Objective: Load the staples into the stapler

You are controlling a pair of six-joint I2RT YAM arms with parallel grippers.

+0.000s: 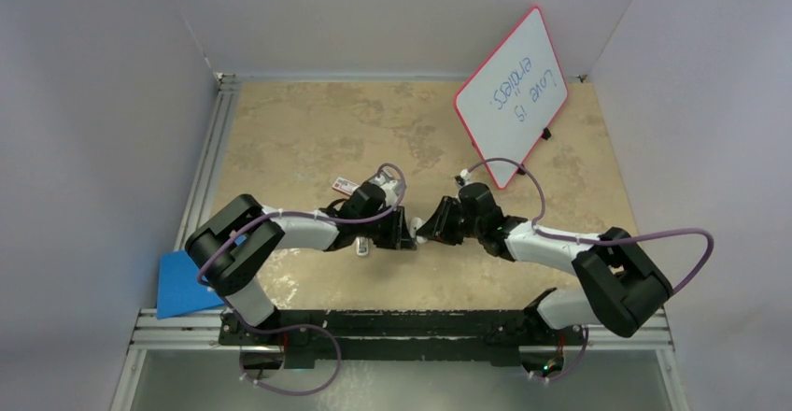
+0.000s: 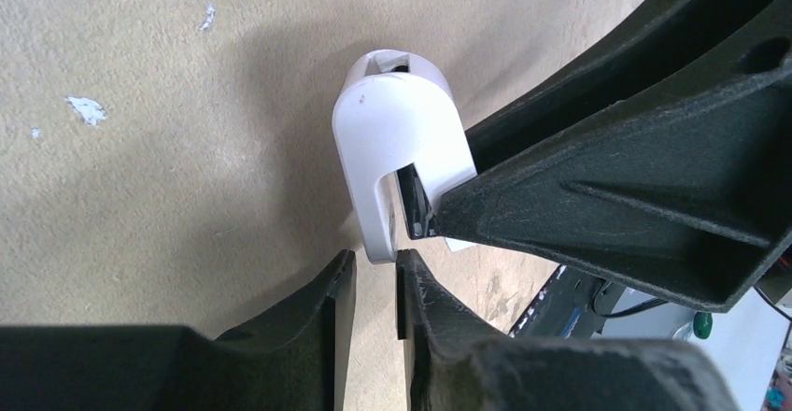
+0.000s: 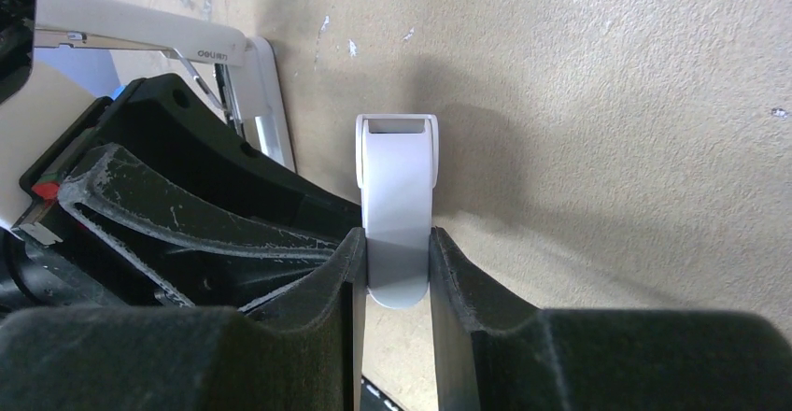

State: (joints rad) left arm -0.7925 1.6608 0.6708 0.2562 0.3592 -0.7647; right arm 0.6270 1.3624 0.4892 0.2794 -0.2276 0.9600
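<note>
Your right gripper fills the bottom of its wrist view, its fingers closed narrow on a short white piece with a rounded end. The piece seems to be held above the table. That piece is not the stapler.

The stapler lies in the upper left of the same view. It is a long white bar with a metal part showing beside it, mostly hidden behind the left arm. It looks opened, but you cannot be sure from here. The staples sit in their red-and-white box near the middle of the overhead view, just above the left arm's wrist and apart from both grippers.

Your left gripper, at the bottom centre of its wrist view, is drawn down to a thin slit. The white piece's lower edge reaches the mouth of that slit, and you cannot tell whether the fingers pinch it or only meet it. In the overhead view the two grippers meet nose to nose at the centre.

By the look of it, you are on a preliminary step: handling the short white piece between the two grippers, with no staples loaded yet. The next move probably calls for closing the left gripper on that piece before the right one opens. That frees one gripper for a fine pinch on a strip in the box, while the other holds the piece.
</note>
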